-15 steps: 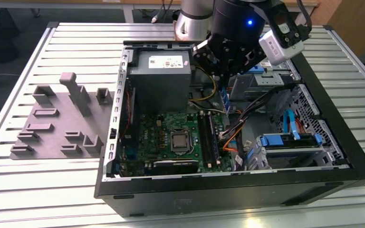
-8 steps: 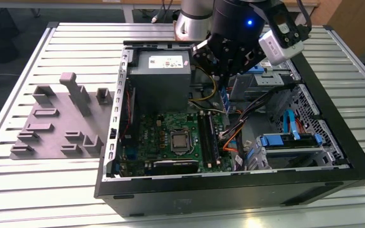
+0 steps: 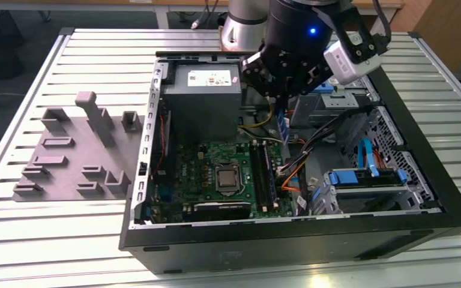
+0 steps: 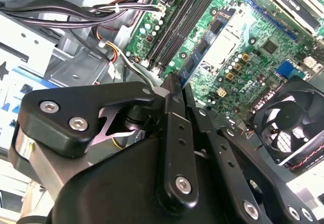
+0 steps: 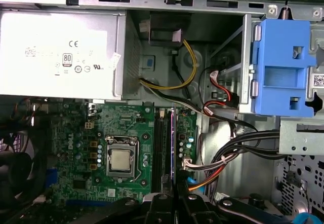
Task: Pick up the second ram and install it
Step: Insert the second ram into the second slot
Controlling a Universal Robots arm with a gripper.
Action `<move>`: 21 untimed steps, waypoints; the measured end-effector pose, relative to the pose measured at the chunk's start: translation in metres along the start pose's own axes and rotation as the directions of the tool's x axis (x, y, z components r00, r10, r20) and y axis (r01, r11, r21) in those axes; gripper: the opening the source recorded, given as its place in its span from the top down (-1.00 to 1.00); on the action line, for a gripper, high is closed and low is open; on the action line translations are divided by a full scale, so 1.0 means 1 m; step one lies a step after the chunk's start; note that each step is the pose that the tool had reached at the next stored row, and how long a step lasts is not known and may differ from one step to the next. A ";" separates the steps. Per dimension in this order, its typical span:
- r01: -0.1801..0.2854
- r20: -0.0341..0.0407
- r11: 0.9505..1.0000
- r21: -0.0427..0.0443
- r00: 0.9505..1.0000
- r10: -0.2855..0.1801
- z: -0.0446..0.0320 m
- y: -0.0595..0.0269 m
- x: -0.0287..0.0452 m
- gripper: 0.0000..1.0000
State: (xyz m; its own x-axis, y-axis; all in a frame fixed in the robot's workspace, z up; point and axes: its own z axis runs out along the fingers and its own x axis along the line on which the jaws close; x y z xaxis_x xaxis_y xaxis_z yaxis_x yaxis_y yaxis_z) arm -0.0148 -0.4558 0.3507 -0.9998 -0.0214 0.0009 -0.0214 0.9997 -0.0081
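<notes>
A: We've got the end effector [image 3: 286, 99] clamped on the second ram [image 3: 285, 127] — upper middle of the exterior view, hanging above the motherboard [image 3: 214, 174].

B: And in the first wrist view we see it edge-on, long axis parallel to the memory slots [image 5: 161, 148] — just beside them, not yet seated.

Counted per kind:
- Open computer case [image 3: 295, 243]: 1.
- Green motherboard [image 3: 206, 159]: 1, with 1 processor socket [image 3: 228, 177].
- Grey power-supply box [image 3: 202, 90]: 1.
- Black case fan [image 4: 291, 125]: 1.
- Blue drive brackets [image 3: 359, 177]: 2.
- Gripper [image 3: 285, 96]: 1.
- Ram boards [image 3: 285, 129]: 2.
- Grey moulded fixture [image 3: 70, 156] beside the case: 1.
- Slatted table [image 3: 54, 240]: 1.
- Long black memory slots [image 4: 177, 26]: several side by side, exact number unclear.
</notes>
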 end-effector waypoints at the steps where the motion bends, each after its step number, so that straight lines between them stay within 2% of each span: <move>1: -0.001 0.000 1.000 0.000 1.000 0.001 0.0016 0.0000 0.0000 0.73; 5: -0.006 0.000 1.000 0.000 1.000 0.006 0.0089 0.0001 0.0003 0.73; 10: -0.041 0.000 0.999 0.000 0.999 0.041 0.0176 0.0002 0.0008 0.73; 18: -0.047 0.000 0.999 0.000 0.999 0.047 0.0235 -0.0033 0.0012 0.73; 21: -0.051 -0.001 0.999 0.000 0.999 0.051 0.0280 -0.0033 0.0017 0.73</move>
State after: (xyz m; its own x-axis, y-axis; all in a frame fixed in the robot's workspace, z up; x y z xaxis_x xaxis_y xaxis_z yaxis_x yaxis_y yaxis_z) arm -0.0165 -0.4593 0.3228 -0.9996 0.0295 0.0010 0.0295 0.9995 -0.0085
